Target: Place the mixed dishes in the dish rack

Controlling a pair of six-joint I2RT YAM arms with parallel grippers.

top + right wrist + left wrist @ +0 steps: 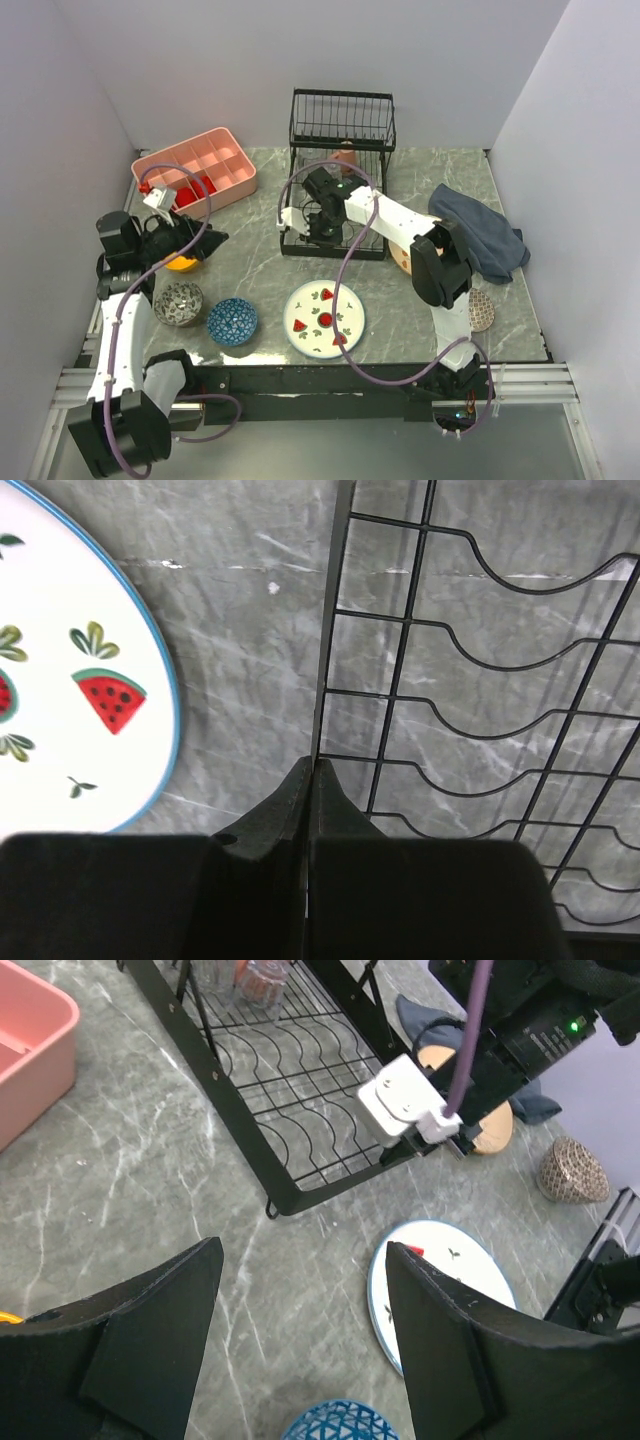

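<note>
Left end effector is spread wide open with nothing in it, hanging over the left edge of the desk, right above the orange bowl. Right end effector is squeezed fully closed, tips sitting right at the front edge wire of the dish rack. Honestly can't tell if it's pinching that wire or just touching it.

The rack sits at the middle of the far edge, and the terracotta cup is already in its back section. The watermelon plate lies flat by the middle of the near edge, with the blue bowl and grey bowl beside it toward the near-left corner. The brown bowl is over by the near-right corner. The cream plate is mostly hidden under the right arm. The pink tray is in the far-left corner.
</note>
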